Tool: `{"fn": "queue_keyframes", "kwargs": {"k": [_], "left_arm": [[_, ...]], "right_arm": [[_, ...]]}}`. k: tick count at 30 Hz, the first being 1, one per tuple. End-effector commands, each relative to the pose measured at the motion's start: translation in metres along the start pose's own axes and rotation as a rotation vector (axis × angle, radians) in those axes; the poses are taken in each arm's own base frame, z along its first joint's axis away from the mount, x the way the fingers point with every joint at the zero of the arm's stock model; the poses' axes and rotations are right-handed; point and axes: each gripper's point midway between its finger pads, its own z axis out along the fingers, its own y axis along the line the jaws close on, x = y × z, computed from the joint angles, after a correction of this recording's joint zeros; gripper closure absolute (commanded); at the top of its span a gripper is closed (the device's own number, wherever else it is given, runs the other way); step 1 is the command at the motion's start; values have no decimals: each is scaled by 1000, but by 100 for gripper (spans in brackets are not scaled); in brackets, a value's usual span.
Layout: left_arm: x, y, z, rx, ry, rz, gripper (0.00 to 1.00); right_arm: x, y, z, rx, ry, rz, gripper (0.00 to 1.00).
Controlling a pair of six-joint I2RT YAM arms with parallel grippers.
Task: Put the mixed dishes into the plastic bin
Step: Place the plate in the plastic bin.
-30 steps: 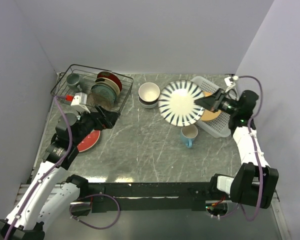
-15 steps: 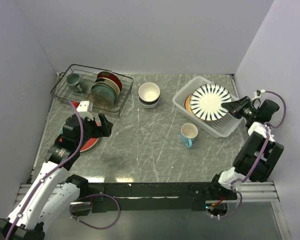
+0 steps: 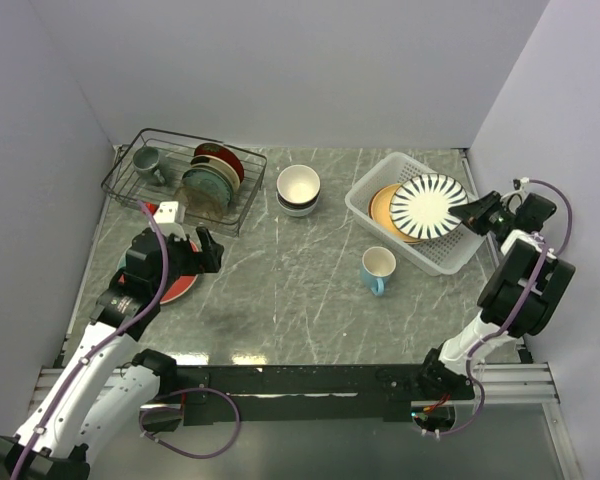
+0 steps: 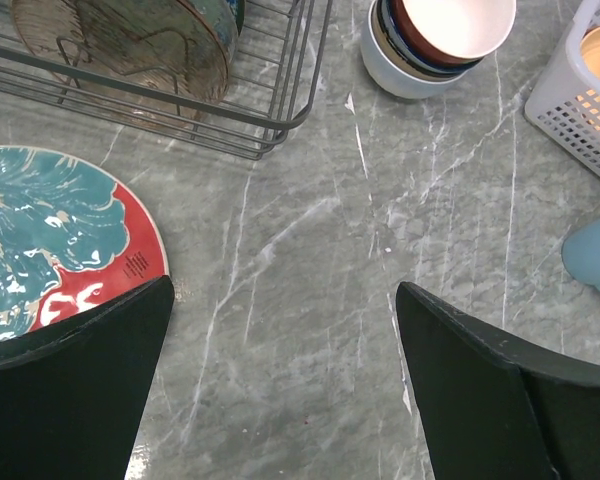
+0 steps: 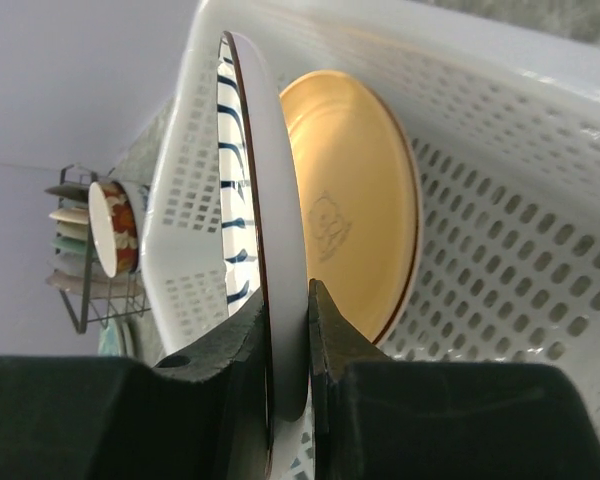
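Change: I see the striped plate (image 3: 428, 204) has come across from mid-table and now sits over the bin (image 3: 365, 197), above a yellow plate (image 5: 350, 210).
Right gripper (image 5: 285, 300): clamped on the striped plate's rim.
Left gripper (image 4: 280, 300): jaws wide apart, beside the red plate (image 4: 60, 240).
Meaning: only the release looks left for this plate, I judge.

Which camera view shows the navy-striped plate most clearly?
Top external: the navy-striped plate shows almost its whole patterned face. The right wrist view shows it only edge-on; the left wrist view misses it.
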Motion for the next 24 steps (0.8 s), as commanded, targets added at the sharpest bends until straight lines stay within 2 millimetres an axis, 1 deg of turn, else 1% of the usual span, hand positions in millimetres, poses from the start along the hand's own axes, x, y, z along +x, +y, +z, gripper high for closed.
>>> {"fn": "queue_keyframes", "kwargs": {"k": [1,4,7,8,9,10,11,12,13,15,16,17,18,19,20,21,22,24], "left_arm": [[-5,4,2,-22,-15,5,1],[-5,4,2,-26,-17,3,1],[-5,5,2,-28,-17,2,1],[-5,5,2,-29,-18,0,1],[-5,5,2,-28,-17,0,1],[-5,5,2,-28,-16,0,1],[-4,5,3,-29,-13,1,1],[-5,5,2,-30,-16,0,1],[-4,5,2,-30,-13,-1,1],[-5,5,2,-29,-19,0,1],[-5,5,2,-30,-20,0,1],[-6,6,0,-35,-24,-2,1],[-7,7,-1,-38,-28,-6,1],[-8,7,-2,-42,-37,-8,1],[-11,7,-4,-40,-54,-8,1],[-12,7,-5,-40,-60,-9,1],[-13,7,-6,-39,-67,-10,1],[-15,8,-9,-39,-81,-13,1]], "right_arm": [[-30,17,6,-56,-29,-69,100],[-22,14,16,-45,0,-74,99],[-17,14,24,-32,28,-84,96],[-18,14,27,-30,33,-91,92],[-13,14,30,-23,55,-83,90],[-15,12,34,-9,58,-102,84],[-14,12,36,-1,67,-106,81],[-7,13,40,5,93,-103,77],[-12,11,42,26,94,-141,69],[-8,9,43,62,127,-149,61],[-15,9,44,90,118,-201,54],[-16,8,44,111,122,-217,50],[-13,5,42,140,146,-239,43],[-20,11,45,151,145,-274,38],[-18,6,43,195,162,-279,36],[-19,5,43,209,169,-310,34],[-22,9,46,216,171,-338,32],[-21,3,45,275,197,-379,30]]}}
